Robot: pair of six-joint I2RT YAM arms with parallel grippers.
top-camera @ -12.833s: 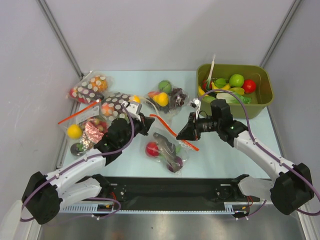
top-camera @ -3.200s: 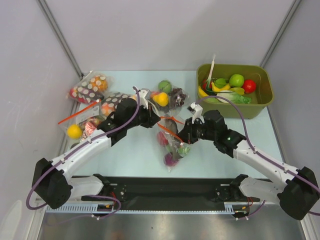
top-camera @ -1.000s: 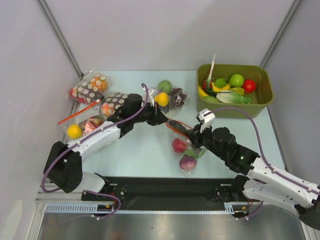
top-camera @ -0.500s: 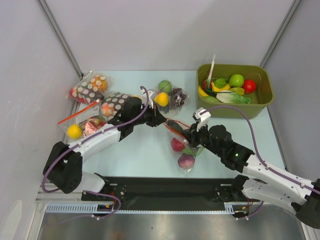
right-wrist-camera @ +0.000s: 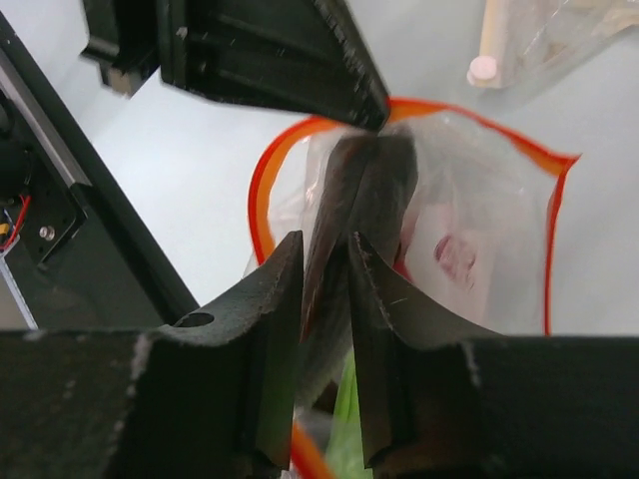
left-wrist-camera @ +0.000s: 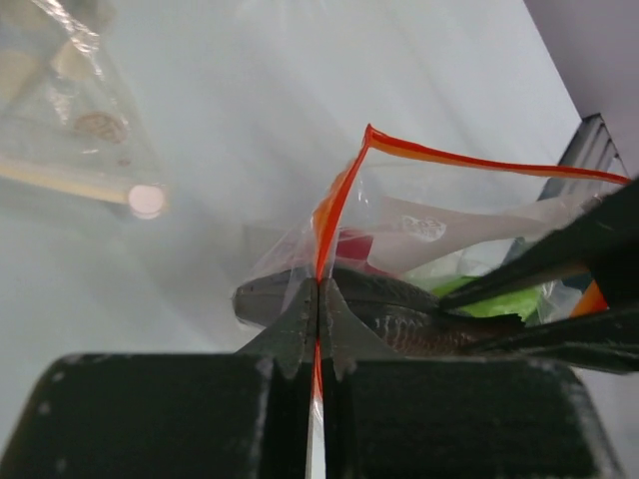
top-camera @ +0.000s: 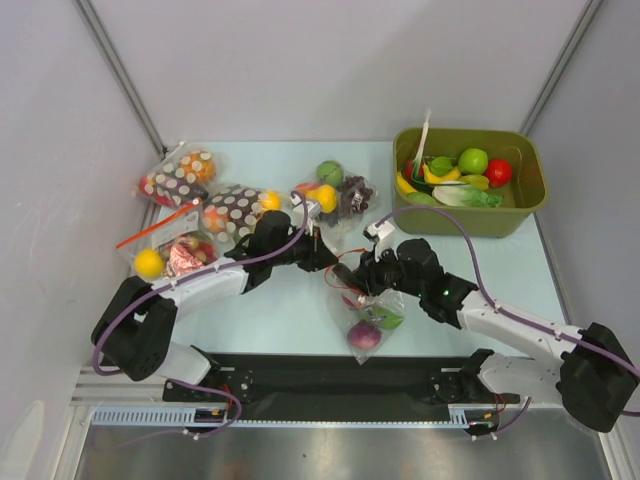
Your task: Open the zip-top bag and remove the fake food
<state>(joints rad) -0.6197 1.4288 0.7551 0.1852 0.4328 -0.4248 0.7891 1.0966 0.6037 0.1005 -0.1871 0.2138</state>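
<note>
The zip-top bag point(top-camera: 368, 312) hangs lifted over the table's middle, its red-orange strip spread into an open loop point(right-wrist-camera: 262, 175). My left gripper point(top-camera: 322, 256) is shut on that strip point(left-wrist-camera: 329, 215), pinching it between its fingertips point(left-wrist-camera: 300, 304). My right gripper point(top-camera: 359, 279) reaches into the mouth, jaws slightly open. The grey fish-like piece point(right-wrist-camera: 367, 185) lies between its fingers; I cannot tell if they press it. The fish point(left-wrist-camera: 399, 311) rests just under the rim. A red ball point(top-camera: 352, 297), a green piece point(top-camera: 387, 319) and a purple piece point(top-camera: 362, 336) sit lower in the bag.
An olive bin point(top-camera: 500, 220) of toy food stands at the back right. Brown dotted bags point(top-camera: 178, 176) point(top-camera: 232, 209) and a clear bag with a yellow ball point(top-camera: 168, 260) lie at the left. Another clear bag point(top-camera: 338, 192) lies behind the grippers.
My right gripper has let go of the bag's rim and parted its jaws in the mouth over the fish. The bag now hangs from the left gripper alone.
</note>
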